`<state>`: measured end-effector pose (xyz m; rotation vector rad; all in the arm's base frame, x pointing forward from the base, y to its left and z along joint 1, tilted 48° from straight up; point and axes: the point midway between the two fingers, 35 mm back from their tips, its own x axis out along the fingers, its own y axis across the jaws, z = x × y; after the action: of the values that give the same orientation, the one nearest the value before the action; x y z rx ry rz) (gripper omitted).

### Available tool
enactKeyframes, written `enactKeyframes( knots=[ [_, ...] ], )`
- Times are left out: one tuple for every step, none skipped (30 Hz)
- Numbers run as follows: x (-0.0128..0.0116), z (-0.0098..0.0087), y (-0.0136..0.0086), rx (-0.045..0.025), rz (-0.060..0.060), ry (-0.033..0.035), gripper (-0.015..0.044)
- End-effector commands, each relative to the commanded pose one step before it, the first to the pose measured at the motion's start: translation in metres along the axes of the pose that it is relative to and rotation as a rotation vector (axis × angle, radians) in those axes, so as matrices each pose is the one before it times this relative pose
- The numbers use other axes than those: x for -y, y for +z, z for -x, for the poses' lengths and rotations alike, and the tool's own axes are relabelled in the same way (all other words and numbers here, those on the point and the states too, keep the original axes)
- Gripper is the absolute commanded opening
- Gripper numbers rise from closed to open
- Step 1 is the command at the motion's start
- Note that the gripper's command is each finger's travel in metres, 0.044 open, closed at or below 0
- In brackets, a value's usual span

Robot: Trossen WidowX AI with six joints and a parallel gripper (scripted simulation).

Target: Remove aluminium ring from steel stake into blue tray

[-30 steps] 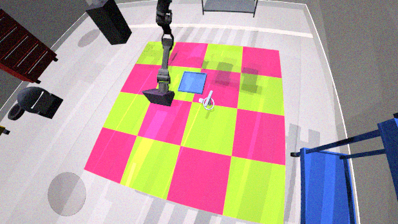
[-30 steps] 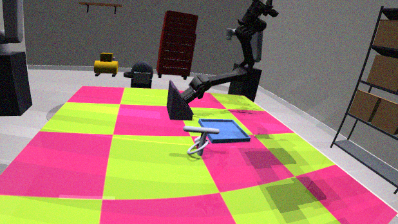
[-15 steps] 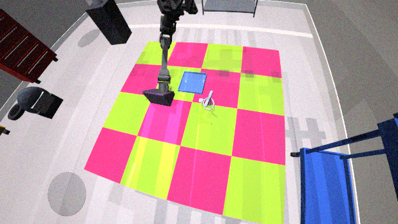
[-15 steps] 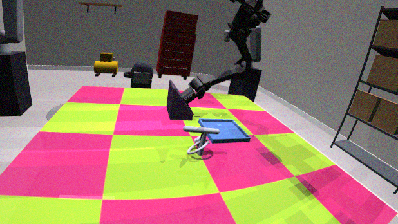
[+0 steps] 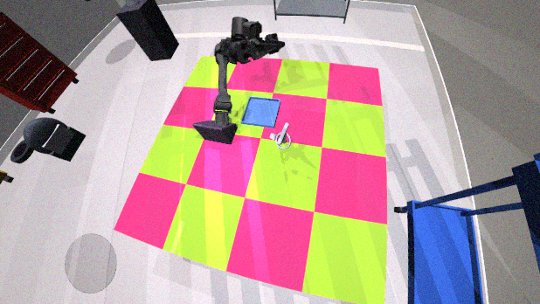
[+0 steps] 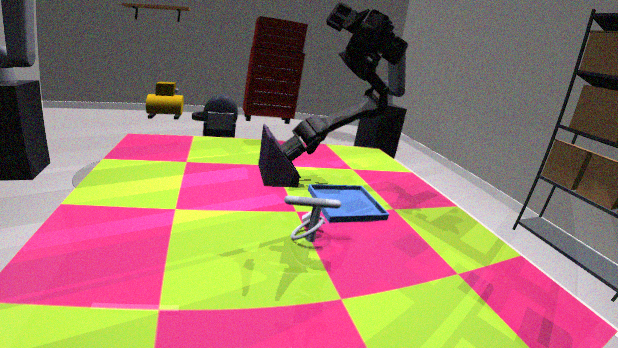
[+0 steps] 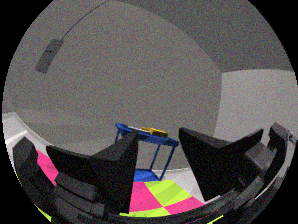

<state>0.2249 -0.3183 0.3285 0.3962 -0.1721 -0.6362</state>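
Around the foot of the T-shaped steel stake [image 5: 283,134] [image 6: 314,222], below its cross-bar [image 5: 285,129] [image 6: 312,202], the aluminium ring [image 5: 288,146] [image 6: 300,236] is seen, tilted rather than flat, with one side raised beside the upright. The welded tab [image 5: 273,136] is shown projecting from the ring on the side nearer the robot's mount. Nothing of the transfer can be counted as done: the ring has not been freed, and no ring is seen within the shallow blue tray [image 5: 261,112] [image 6: 356,202], which is placed near the stake and apart from it. The parallel-jaw gripper [image 5: 280,44] [image 7: 158,133] is carried high above the checkered mat [image 5: 280,245] [image 6: 240,270], well apart from both stake and tray; its jaws are parted, and nothing is held between them. In the wrist view, a blue cart [image 7: 172,143] is framed beyond the fingers, so the gripper is not yet aimed at the work. All the principal stages are judged to remain: approach, grasping of the ring, probably by its tab, tilting and threading past the cross-bar, carriage to the tray, laying flat, release and withdrawal. During removal, the ring could be caught on the cross-bar if it were simply lifted straight.
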Motion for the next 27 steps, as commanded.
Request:
enactKeyframes(
  knots=[
    [-0.00187, -0.00505, -0.04048, -0.11317, -0.0316, 0.02340, 0.0200],
    [-0.00095, -0.00153, -0.00927, -0.02651, -0.0077, 0.00663, 0.0200],
    [-0.00095, -0.00157, -0.00925, -0.02653, -0.0076, 0.00668, 0.0200],
    [-0.00096, -0.00161, -0.00923, -0.02655, -0.0076, 0.00672, 0.0200],
    [-0.00096, -0.00165, -0.00922, -0.02657, -0.0075, 0.00676, 0.0200],
    [-0.00096, -0.00168, -0.00920, -0.02659, -0.0074, 0.00679, 0.0200],
    [-0.00098, -0.00176, -0.00941, -0.02727, -0.0075, 0.00698, 0.0200],
    [-0.00100, -0.00182, -0.00954, -0.02772, -0.0076, 0.00711, 0.0200],
    [-0.00099, -0.00186, -0.00951, -0.02774, -0.0075, 0.00712, 0.0200],
    [-0.00098, -0.00189, -0.00949, -0.02775, -0.0075, 0.00713, 0.0200],
    [-0.00097, -0.00192, -0.00947, -0.02777, -0.0074, 0.00713, 0.0200],
    [-0.00096, -0.00196, -0.00944, -0.02778, -0.0074, 0.00712, 0.0200],
    [-0.00095, -0.00199, -0.00942, -0.02779, -0.0073, 0.00711, 0.0200],
    [-0.00093, -0.00202, -0.00940, -0.02780, -0.0073, 0.00709, 0.0200],
    [-0.00092, -0.00204, -0.00937, -0.02781, -0.0072, 0.00707, 0.0200],
    [-0.00090, -0.00207, -0.00934, -0.02782, -0.0072, 0.00704, 0.0200],
    [-0.00029, -0.00187, -0.00836, -0.02512, -0.0058, 0.00348, 0.0200],
    [-0.00028, -0.00187, -0.00823, -0.02481, -0.0056, 0.00343, 0.0200],
    [-0.00041, -0.00192, -0.00821, -0.02484, -0.0053, 0.00400, 0.0200],
    [-0.00048, -0.00196, -0.00819, -0.02486, -0.0052, 0.00428, 0.0200],
    [-0.00047, -0.00197, -0.00817, -0.02488, -0.0051, 0.00427, 0.0200],
    [-0.00046, -0.00199, -0.00815, -0.02490, -0.0050, 0.00424, 0.0200],
    [-0.00045, -0.00200, -0.00812, -0.02491, -0.0050, 0.00422, 0.0200],
    [-0.00044, -0.00202, -0.00810, -0.02492, -0.0049, 0.00419, 0.0200],
    [-0.00042, -0.00203, -0.00808, -0.02493, -0.0049, 0.00416, 0.0200],
    [-0.00041, -0.00204, -0.00806, -0.02494, -0.0049, 0.00412, 0.0200],
    [-0.00146, -0.00181, -0.00722, -0.02332, -0.0045, 0.01004, 0.0200]
  ],
)
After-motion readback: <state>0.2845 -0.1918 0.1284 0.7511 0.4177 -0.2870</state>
